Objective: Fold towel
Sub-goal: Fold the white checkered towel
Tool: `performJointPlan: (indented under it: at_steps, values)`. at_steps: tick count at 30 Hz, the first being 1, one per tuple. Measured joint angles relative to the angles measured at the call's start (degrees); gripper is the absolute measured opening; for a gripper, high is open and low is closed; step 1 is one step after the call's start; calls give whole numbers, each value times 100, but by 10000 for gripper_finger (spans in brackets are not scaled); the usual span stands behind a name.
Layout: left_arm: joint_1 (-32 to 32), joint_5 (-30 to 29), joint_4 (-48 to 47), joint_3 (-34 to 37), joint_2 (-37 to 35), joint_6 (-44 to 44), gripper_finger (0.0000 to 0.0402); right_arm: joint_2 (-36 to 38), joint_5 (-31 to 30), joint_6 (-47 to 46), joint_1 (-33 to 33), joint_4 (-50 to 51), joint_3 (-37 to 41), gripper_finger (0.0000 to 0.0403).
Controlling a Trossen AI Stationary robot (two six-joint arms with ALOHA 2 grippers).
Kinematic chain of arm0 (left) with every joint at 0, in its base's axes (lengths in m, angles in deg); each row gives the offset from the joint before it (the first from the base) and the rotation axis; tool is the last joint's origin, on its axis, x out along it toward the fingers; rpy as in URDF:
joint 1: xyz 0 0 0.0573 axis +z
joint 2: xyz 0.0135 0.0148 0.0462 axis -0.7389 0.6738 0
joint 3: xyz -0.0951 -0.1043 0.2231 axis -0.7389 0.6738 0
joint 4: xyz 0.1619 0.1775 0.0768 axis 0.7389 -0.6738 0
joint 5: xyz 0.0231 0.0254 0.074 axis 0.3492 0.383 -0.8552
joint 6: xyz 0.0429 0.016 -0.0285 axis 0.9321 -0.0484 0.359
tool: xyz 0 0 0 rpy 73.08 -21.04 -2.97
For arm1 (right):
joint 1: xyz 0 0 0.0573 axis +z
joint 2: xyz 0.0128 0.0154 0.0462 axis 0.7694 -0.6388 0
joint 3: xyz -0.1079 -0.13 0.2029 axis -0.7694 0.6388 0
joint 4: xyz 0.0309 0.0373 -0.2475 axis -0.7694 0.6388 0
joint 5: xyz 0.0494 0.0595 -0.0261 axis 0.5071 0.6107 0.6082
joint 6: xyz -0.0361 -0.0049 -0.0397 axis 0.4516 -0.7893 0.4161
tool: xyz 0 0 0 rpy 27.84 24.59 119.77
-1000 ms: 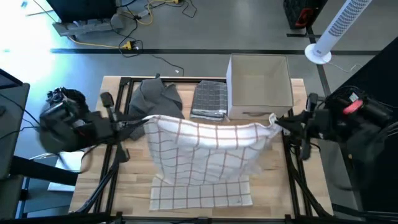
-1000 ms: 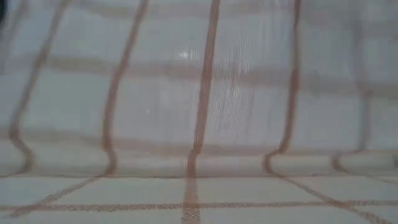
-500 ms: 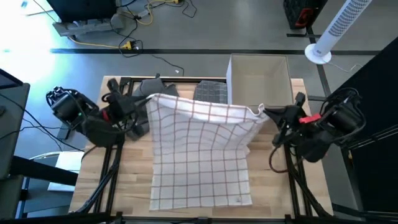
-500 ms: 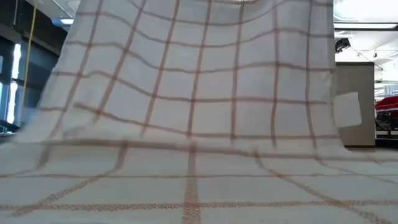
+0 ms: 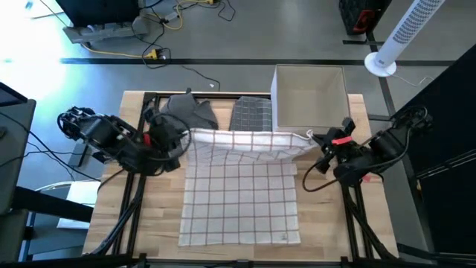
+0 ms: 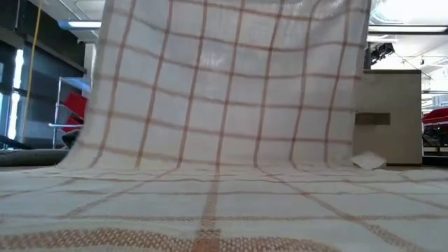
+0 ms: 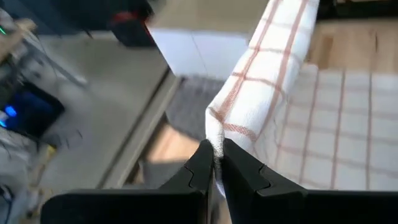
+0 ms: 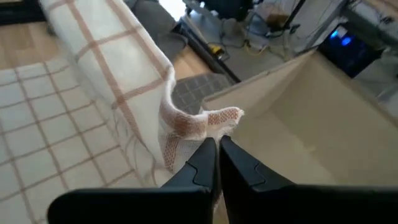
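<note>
Left gripper (image 5: 183,137): fingers pinched together on one far corner of the checked towel (image 5: 242,195). Right gripper (image 5: 315,141): clamped on the opposite far corner. Towel's far edge hung raised between them; its near half lay flat on the table (image 5: 327,223). Beyond: cardboard box (image 5: 310,100), folded grey cloth (image 5: 251,117), seemingly a crumpled grey cloth (image 5: 190,113).

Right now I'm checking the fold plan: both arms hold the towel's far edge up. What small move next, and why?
Probably carry both corners toward the near edge. The left gripper and right gripper each pinch a far corner of the checked towel, whose far edge is lifted while its near half lies flat on the table.
</note>
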Motion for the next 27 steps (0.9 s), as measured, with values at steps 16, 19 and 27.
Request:
performJointPlan:
  at_steps: [16,19,27]
  values:
    - [93,1630,2025,3433,-1325,-1236,14,497,1541,150,-2,-1592,1520,0]
    - [93,2572,2244,3604,-1369,-1294,14,503,2183,230,-2,-1996,1720,0]
    - [82,4049,3012,3626,-1353,-1297,14,494,3304,500,-2,-3674,2706,0]
